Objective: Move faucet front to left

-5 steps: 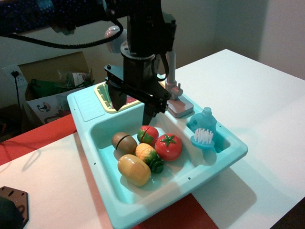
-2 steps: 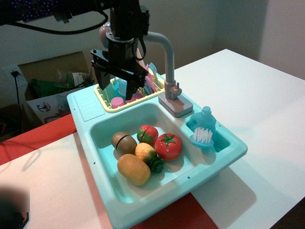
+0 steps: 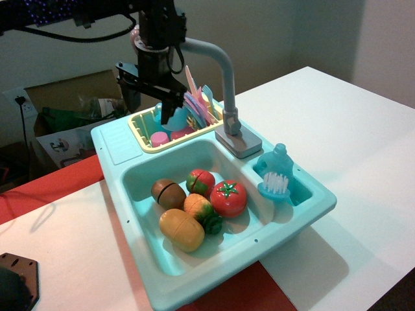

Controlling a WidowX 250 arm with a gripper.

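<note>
**Toy sink station: faucet arm toward the rack, claw above the dish rack**

No brand, label or legible writing was seen on any item.

The tall grey plastic toy faucet (image 3: 226,84) stood upright on its flat square base at the back rim of the teal plastic toy sink (image 3: 305,208), just right of the rack. Its long angled arm reached left and up toward the black robot gripper (image 3: 150,97); the head was hidden behind the arm's wrist.

The gripper hung over the yellow dish rack (image 3: 140,131), fingers spread apart, clamped on nothing.

Rack contents: upright pink and blue plates (image 3: 198,103) and a pink cup (image 3: 159,138); other pieces were too cluttered to tell.

Basin contents, all close together: a brown round toy (image 3: 168,192), a red-and-green apple-like fruit (image 3: 201,181), a red tomato (image 3: 229,197), a yellow-orange piece with green leaves (image 3: 201,211), a tan potato-like piece (image 3: 181,229).

Right side compartment: a small teal soap bottle (image 3: 277,161) with a white-bristled brush (image 3: 275,184) in front of it.

The sink sat on a white table (image 3: 350,129) over a red mat (image 3: 58,178).
</note>
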